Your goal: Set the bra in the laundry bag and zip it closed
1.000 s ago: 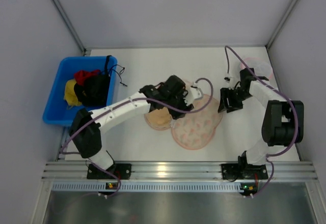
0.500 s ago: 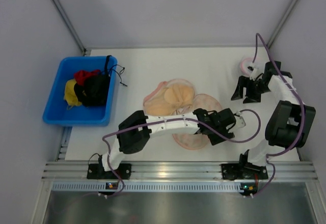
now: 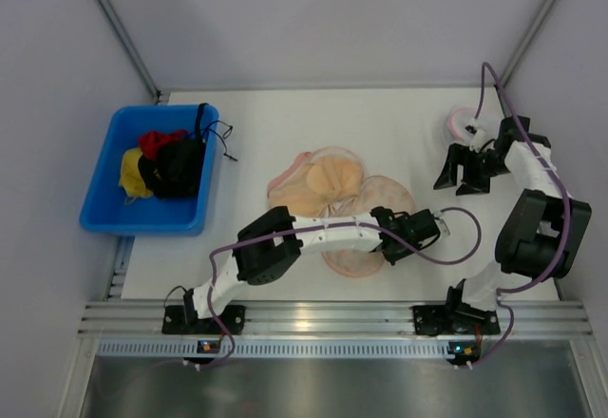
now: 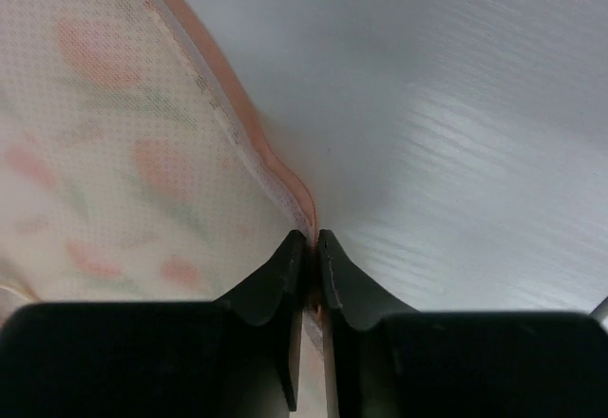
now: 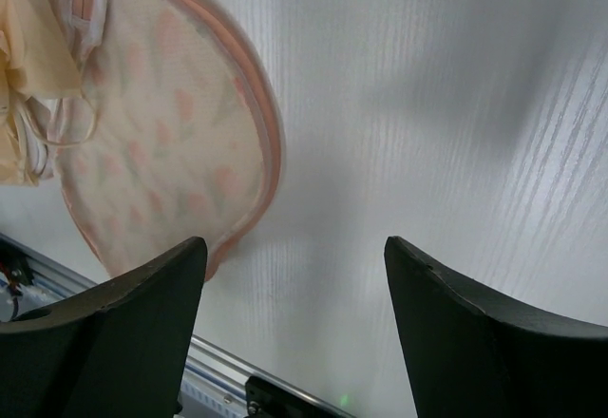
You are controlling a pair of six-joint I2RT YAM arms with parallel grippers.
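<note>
The laundry bag [image 3: 375, 195] lies at the table's middle, cream with orange-pink prints and a pink edge. The tan bra [image 3: 328, 180] lies on its far-left lobe, uncovered. My left gripper [image 3: 392, 252] is at the bag's near-right rim; in the left wrist view it [image 4: 312, 240] is shut on the pink edge, with the printed mesh of the bag [image 4: 114, 152] to the left. My right gripper [image 3: 463, 171] is open and empty over bare table at the far right. The right wrist view shows its fingers [image 5: 294, 247] wide apart, with the bag [image 5: 161, 142] and the bra [image 5: 28, 47] away at upper left.
A blue bin [image 3: 104, 199] at the left holds red, yellow and black clothes. A small round pink-rimmed white mesh item [image 3: 461, 122] lies by the right gripper at the far right. Grey walls close the table on three sides.
The left gripper went from the bra at the middle to the bag's near-right rim and shut on its edge. The right gripper drew back to the far right. The bra now lies on the far-left lobe.
</note>
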